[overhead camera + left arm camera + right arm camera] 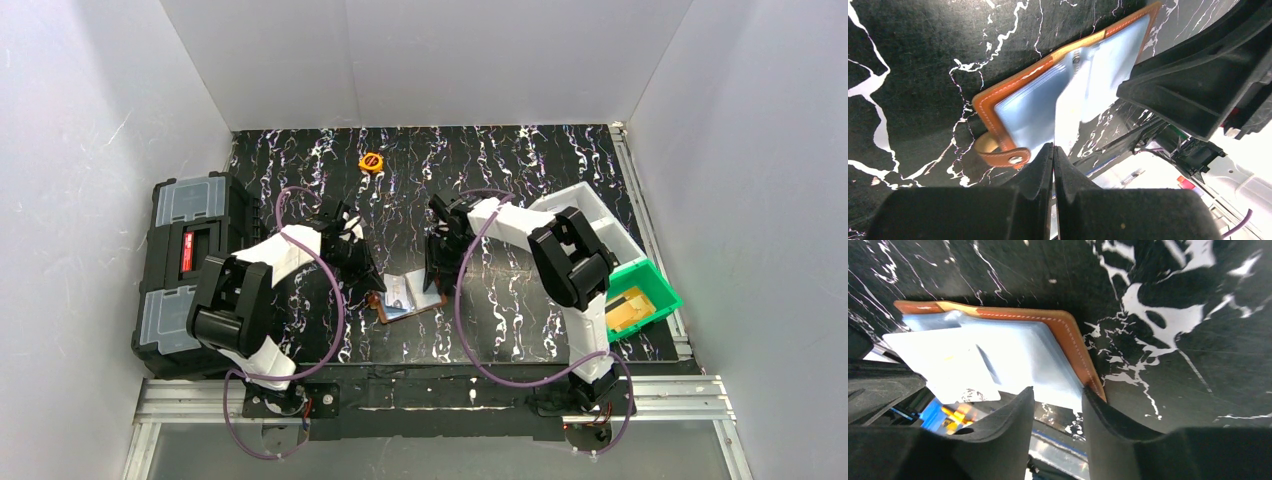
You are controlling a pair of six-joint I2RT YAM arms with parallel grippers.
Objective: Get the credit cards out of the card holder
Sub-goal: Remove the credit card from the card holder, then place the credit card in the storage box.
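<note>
The brown leather card holder lies open on the black marbled table between my two grippers, its pale blue-grey pockets facing up. My left gripper is shut on the edge of a pale pocket leaf that stands up from the holder; whether a card is inside it is unclear. My right gripper is open at the holder's other end, one finger against the brown rim. A pale leaf with a dark stripe rises above the pockets. An orange-tan card lies in the green bin.
A big black toolbox with grey lids stands at the left edge. A white tray and the green bin sit at the right. A small round orange object lies near the back.
</note>
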